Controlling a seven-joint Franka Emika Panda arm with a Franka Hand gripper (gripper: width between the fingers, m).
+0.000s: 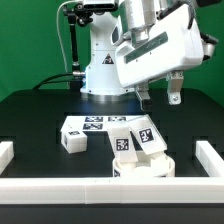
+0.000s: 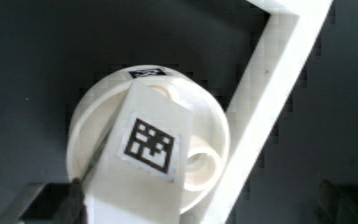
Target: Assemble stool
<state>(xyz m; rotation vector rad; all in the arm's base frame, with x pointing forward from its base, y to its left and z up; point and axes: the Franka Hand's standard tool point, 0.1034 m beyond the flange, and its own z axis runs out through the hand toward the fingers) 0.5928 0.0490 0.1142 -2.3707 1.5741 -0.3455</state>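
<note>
even bright light, soft grainy frames, wrist view blurred.

Table [image 1: 40, 115]: matte black. Border rails [image 1: 110, 186]: plain white. Seat [image 1: 140, 170]: white, slightly cream in the wrist view. Legs [image 1: 125, 141]: white, with black-and-white square grid tags on the faces in view. Marker board [image 1: 88, 123]: white, row of black square tags. Arm [image 1: 150, 45]: white shell. Gripper [image 1: 160, 98]: white body, fingers [image 1: 175, 96] light grey with darker tips.
</note>
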